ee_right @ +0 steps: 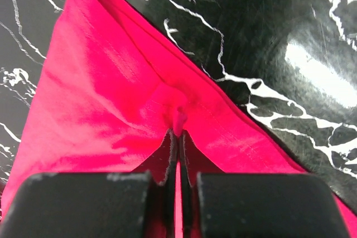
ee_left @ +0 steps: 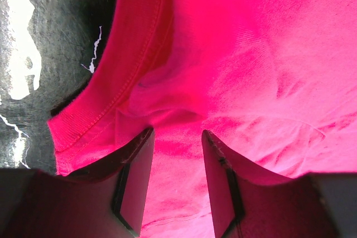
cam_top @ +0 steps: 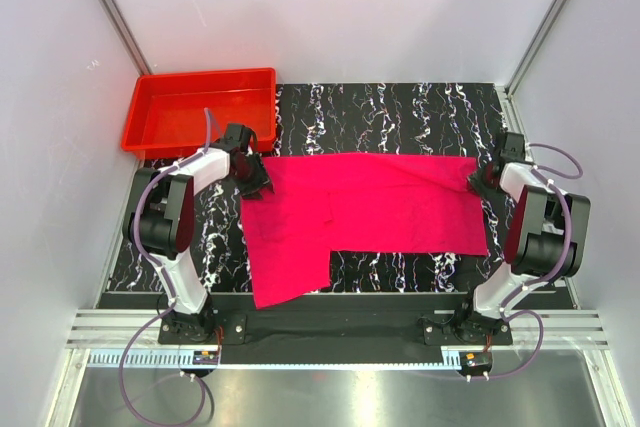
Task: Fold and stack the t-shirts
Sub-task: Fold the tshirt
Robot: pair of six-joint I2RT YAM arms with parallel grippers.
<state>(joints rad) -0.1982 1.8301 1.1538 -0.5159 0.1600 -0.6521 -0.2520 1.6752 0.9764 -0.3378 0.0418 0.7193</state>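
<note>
Arms first, top view: left gripper (cam_top: 250, 177) sits at the left edge of the t-shirt (cam_top: 380, 209), right gripper (cam_top: 480, 182) at its right edge. T-shirt lies flat on the marbled bench (cam_top: 400, 107), L-shaped outline, apart from the red tray (cam_top: 200, 77) at back left. Left wrist: left gripper (ee_left: 177, 133) half open, fingers apart over pink cloth beside the stitched edge. Right wrist: right gripper (ee_right: 177, 132) closed, pinching a t-shirt fold.
</note>
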